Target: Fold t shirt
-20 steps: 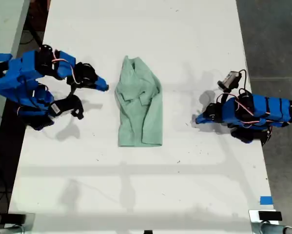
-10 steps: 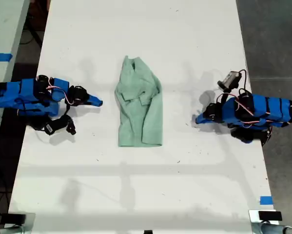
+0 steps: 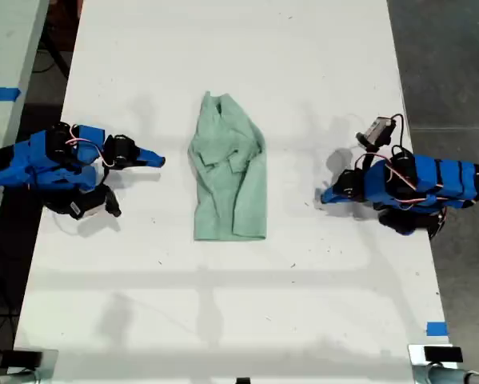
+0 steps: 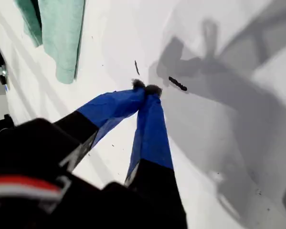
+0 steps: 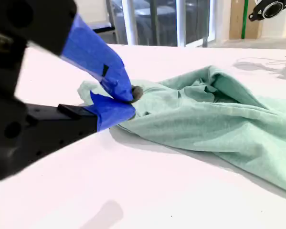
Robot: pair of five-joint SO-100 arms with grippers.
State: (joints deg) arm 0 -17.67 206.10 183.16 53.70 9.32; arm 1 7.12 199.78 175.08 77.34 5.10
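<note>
T shirt (image 3: 229, 171): folded lengthwise on table (image 3: 303, 64), between both grippers, touching neither. My first gripper (image 4: 146, 89): fingers closed, tips meeting, empty. My second gripper (image 5: 129, 101): fingers closed, empty; its arm is clear of the collar end.

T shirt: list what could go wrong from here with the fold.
1. My second tool sits shut beside the t shirt. If it advances like this, it would likely shove the cloth rather than grasp it.
2. The cloth is creased and layered, so a pinch may catch too few or too many layers and skew the fold.
3. My first tool is shut with its tips seemingly on the table, so sliding it could scrape.
</note>
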